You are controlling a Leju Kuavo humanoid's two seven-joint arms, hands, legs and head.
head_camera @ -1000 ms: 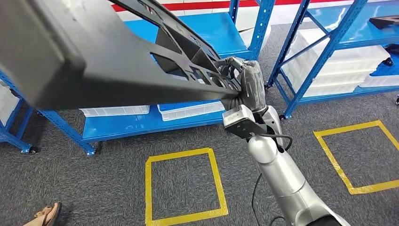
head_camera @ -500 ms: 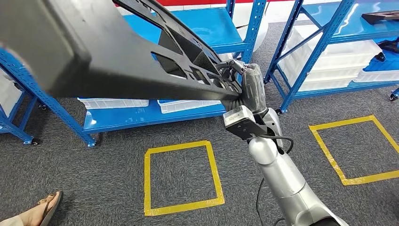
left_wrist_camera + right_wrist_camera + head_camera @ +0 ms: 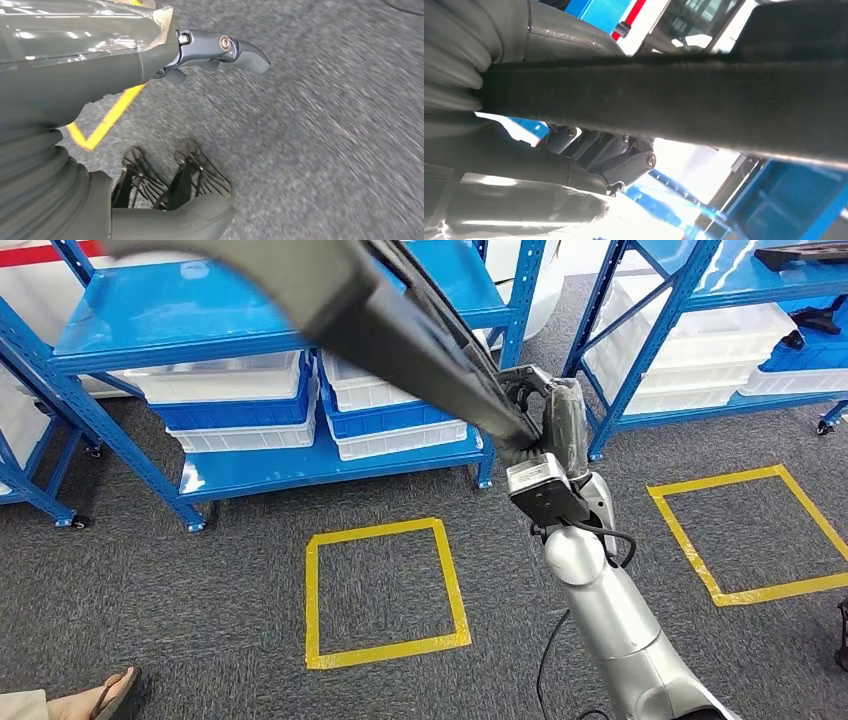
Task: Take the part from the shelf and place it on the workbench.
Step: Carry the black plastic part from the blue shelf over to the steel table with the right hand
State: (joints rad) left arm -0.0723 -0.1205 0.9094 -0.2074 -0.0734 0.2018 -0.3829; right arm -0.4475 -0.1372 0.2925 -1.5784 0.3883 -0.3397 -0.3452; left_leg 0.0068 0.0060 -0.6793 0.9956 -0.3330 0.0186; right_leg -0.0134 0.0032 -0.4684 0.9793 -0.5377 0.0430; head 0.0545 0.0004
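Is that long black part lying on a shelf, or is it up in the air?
In the air: the right hand grips one end of the black part, which slants up above the blue shelves.

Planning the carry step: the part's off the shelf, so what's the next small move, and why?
Probably keep the grip and carry on backing away from the shelves. The right robot hand grips one end of the long black part, which juts up across the blue shelves. No workbench is in sight, so releasing now would drop it on the carpet.
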